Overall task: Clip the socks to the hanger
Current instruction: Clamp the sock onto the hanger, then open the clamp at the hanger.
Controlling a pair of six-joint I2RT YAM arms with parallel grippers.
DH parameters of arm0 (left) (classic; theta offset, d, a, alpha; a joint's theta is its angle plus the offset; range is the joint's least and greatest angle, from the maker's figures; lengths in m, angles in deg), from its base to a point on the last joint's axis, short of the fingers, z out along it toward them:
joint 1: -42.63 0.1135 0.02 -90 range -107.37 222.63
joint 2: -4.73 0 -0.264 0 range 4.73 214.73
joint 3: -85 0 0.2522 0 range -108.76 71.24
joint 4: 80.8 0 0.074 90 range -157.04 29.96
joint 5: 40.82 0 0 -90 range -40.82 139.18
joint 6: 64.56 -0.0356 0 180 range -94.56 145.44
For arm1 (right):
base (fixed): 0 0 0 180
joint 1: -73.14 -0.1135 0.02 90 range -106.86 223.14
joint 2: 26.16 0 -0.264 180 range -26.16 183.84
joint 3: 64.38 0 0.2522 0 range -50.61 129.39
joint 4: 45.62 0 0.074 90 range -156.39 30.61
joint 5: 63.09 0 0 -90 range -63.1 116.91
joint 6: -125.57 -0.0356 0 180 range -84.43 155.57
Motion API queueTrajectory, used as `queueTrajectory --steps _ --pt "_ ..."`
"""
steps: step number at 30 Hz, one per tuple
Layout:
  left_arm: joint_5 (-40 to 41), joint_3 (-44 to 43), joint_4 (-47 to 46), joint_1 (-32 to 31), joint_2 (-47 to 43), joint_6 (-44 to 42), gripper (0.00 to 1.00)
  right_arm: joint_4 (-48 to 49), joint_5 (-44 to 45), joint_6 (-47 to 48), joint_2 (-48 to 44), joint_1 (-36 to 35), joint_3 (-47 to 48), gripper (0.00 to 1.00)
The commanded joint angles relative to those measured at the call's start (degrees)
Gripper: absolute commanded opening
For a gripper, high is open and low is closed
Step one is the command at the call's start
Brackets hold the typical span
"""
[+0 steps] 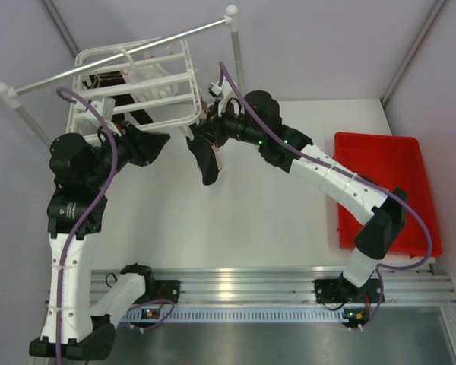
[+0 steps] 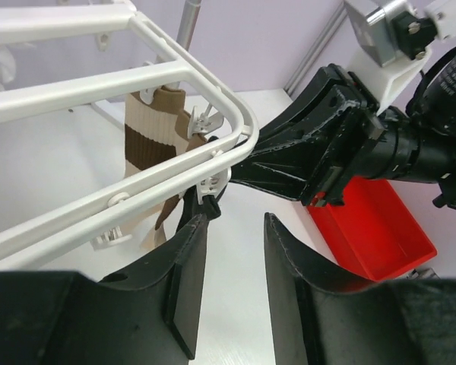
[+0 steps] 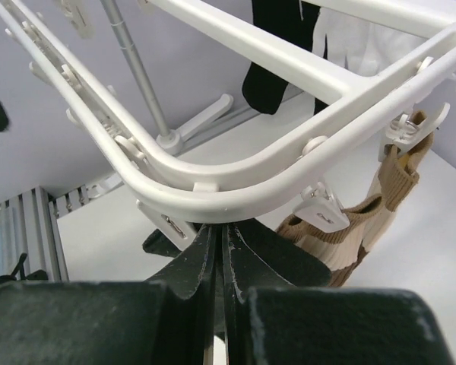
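left tool [image 2: 234, 224] hovering open and empty just under hanger [image 2: 76, 91] corner. right tool [image 3: 222, 237] pinching shut on black sock [image 1: 209, 163], dangling below it. cream-and-brown sock [image 2: 148, 129] hanging clipped, just beyond left tool.

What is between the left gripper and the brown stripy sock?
In the left wrist view, the hanger's white edge bar and a small clip cross between the left gripper and the sock hanging behind.

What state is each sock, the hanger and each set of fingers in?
White plastic drying hanger: hung from grey rail.
Cream-and-brown fabric sock: hanging from a corner clip.
Black fabric sock: hanging under hanger's far side.
Left fingers: open, empty.
Right fingers: shut, under hanger's corner.
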Motion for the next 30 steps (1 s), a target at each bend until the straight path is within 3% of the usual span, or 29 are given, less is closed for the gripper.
queueTrajectory --steps 1,8,20,26,30 --pt "2.5 -3.3 1.8 0.1 -1.4 -0.1 0.4 2.1 0.5 0.4 -3.1 0.8 1.9 0.0" --pt "6.9 -4.4 6.5 0.1 -1.9 -3.9 0.37 1.9 0.6 1.9 -3.4 2.1 1.1 0.0" --pt "3.2 -1.8 4.1 0.1 -0.3 -15.4 0.38 1.4 -1.9 3.3 -3.7 2.5 0.4 0.0" --pt "2.4 -1.7 2.6 0.1 1.1 -14.4 0.36 0.7 -0.8 4.7 -6.5 2.7 -3.2 0.29" --pt "1.9 -1.9 1.7 0.1 1.6 -14.3 0.35 1.0 -0.4 7.5 -9.6 2.9 -7.1 0.35"
